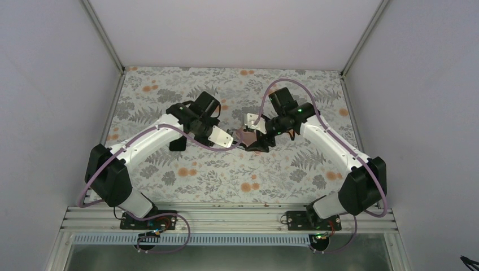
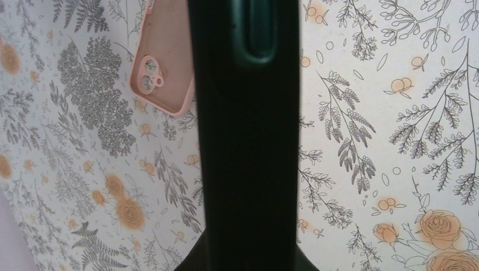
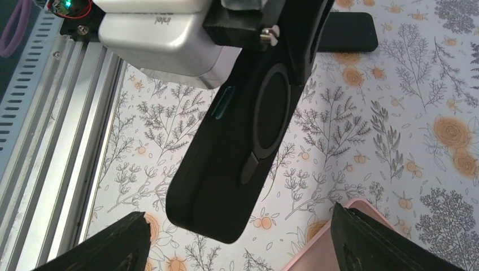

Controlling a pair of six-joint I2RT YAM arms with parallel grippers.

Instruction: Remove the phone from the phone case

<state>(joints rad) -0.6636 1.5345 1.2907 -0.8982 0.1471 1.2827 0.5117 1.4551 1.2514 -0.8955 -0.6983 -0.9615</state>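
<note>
Nearest in the right wrist view, your right tool [image 3: 240,217] stands wide and holds nothing. Its two fingers are cut off by the lower frame edge. Just beyond them the black phone case [image 3: 237,152] hangs tilted above the bench [image 3: 395,113], and the narrow left tool [image 1: 240,143] pinches its upper end. A teal side button shows on its edge, but the phone itself you cannot make out. A pink phone case [image 2: 161,62] lies on the bench, partly hidden. Farther away lies a dark flat slab [image 3: 344,31], half covered.

Phone case [image 3: 226,169] above table [image 3: 395,113], another case [image 2: 169,34] nearby
</note>
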